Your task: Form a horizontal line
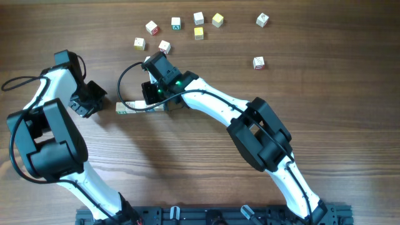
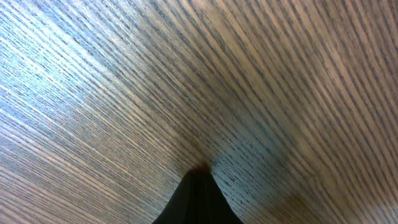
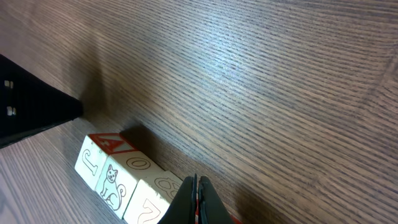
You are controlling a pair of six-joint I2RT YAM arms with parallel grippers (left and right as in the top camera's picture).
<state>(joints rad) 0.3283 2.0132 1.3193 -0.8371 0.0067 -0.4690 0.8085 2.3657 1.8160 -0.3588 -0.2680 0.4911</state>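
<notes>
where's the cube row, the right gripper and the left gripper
cube row [image 3: 114,177]: right wrist view, cat-marked face
right gripper [image 3: 195,182]: right wrist view, where fingertips meet
left gripper [image 2: 198,177]: left wrist view, dark tip

Beneath me lies a brown wooden table [image 1: 325,112], grain running sideways, soft pale glare spread over its surface
</notes>
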